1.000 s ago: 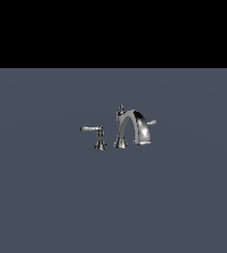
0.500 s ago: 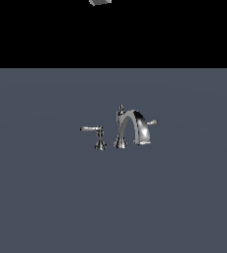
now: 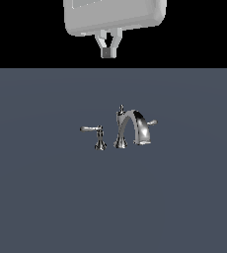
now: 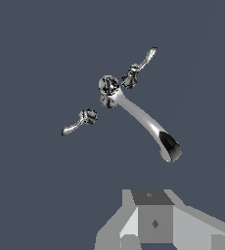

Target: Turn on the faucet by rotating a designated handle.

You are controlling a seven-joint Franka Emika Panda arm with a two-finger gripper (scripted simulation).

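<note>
The chrome faucet (image 3: 129, 127) stands on the grey floor, with an arched spout and a pointed finial. The handle (image 3: 152, 122) is the short lever poking out behind the spout toward the exterior view's right. A longer lever (image 3: 90, 129) on its own pedestal is at the left. My gripper (image 3: 106, 52) hangs high above and in front of the faucet, touching nothing, its fingers drawn together with nothing between them. In the wrist view the faucet (image 4: 143, 118) lies ahead, the handle (image 4: 146, 58) is beyond the finial, and my gripper (image 4: 153, 222) is at the picture's edge.
A flat dark grey floor (image 3: 46, 197) spreads all around the faucet. Above its far edge the background is black.
My gripper has come down into the exterior view from above. One second ago it was out of sight, then only a tip showed. The faucet has not moved.
</note>
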